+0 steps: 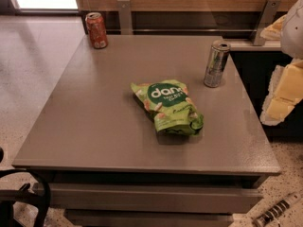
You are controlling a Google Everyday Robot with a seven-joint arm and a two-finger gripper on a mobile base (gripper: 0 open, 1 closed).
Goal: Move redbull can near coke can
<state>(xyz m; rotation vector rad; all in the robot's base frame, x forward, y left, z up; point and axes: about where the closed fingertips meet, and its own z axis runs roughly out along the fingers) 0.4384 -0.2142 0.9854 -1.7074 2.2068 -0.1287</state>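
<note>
The redbull can [216, 64], slim and silver-grey, stands upright near the right edge of the grey table [94, 122]. The coke can [96, 30], red-orange with a silver top, stands upright at the table's far left corner. The two cans are far apart. My gripper [278, 65] shows at the right edge of the camera view, white with cream-yellow fingers [280, 96]. It is to the right of the redbull can, off the table, open and empty.
A green snack bag [168, 106] lies in the middle of the table between the cans. A wooden wall with metal brackets [125, 14] runs behind the table. A black curved frame [28, 193] is at the bottom left. A striped object [277, 211] lies on the speckled floor.
</note>
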